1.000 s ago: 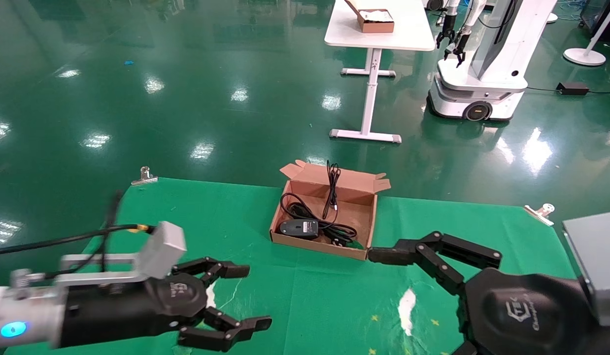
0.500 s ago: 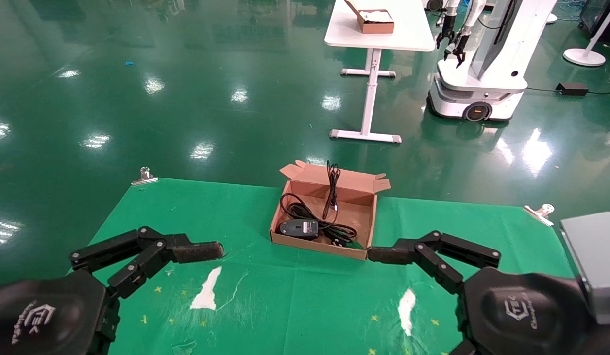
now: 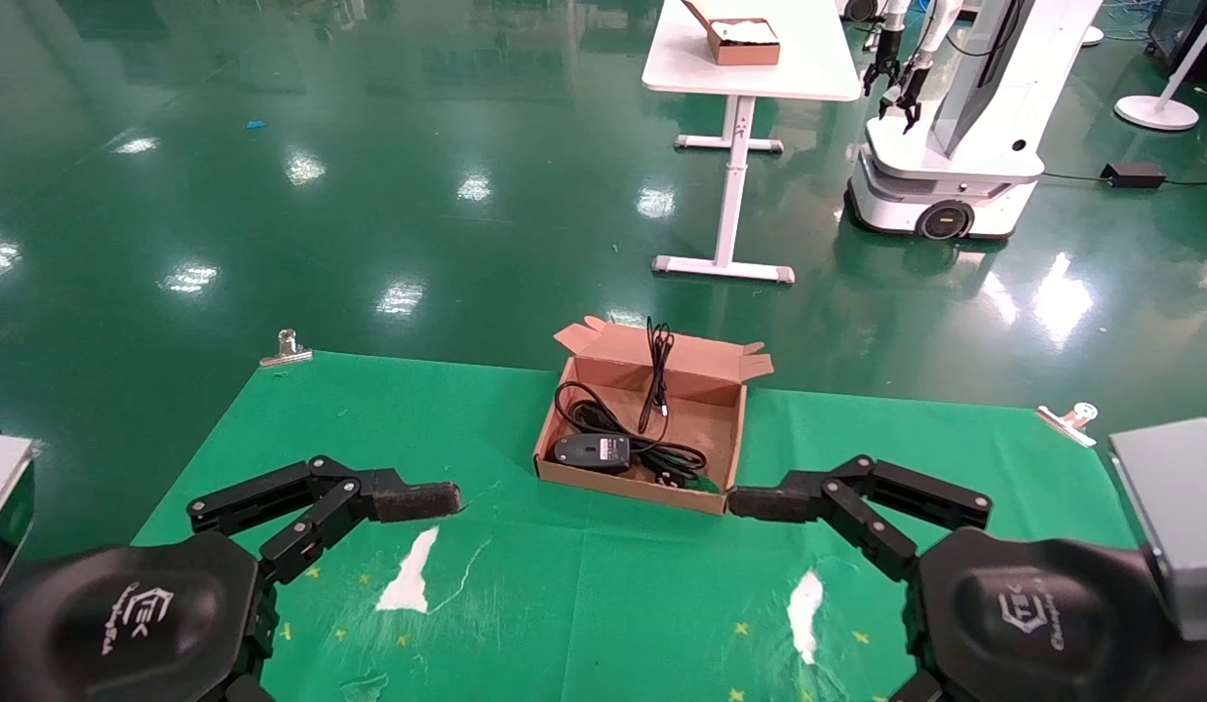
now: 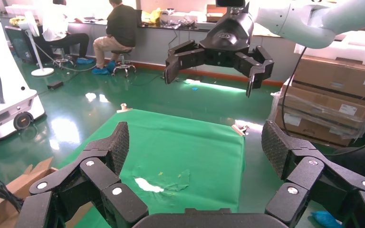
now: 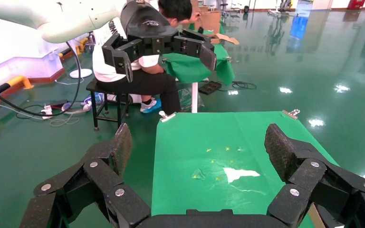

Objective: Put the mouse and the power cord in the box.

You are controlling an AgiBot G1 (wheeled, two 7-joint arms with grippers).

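Both grippers hang spread wide and empty above the near part of the green cloth point(image 3: 584, 604). The left gripper point(image 4: 195, 156) sits low at the left, one dark finger point(image 3: 408, 500) reaching toward the middle; the right gripper point(image 5: 197, 156) mirrors it at the right, its finger tip just beside the near right corner of the box point(image 3: 564, 473), though contact cannot be judged. Neither touches the cloth.

The box lies open at the far middle of the cloth, lid flaps up. Inside, the mouse point(image 3: 591, 450) rests at the near left, the power cord point(image 3: 603, 421) coils behind and beside it, and a thin cable drapes over the back wall.

White torn patches point(image 3: 408, 575) mark the cloth, and metal clips point(image 3: 287, 348) pin its far corners. Beyond lies glossy green floor with a white table point(image 3: 750, 58) carrying a smaller box point(image 3: 740, 39), and another robot point(image 3: 954, 146).

Each wrist view shows the opposite gripper hanging open farther off, plus seated people and stacked cartons, which the head view lacks
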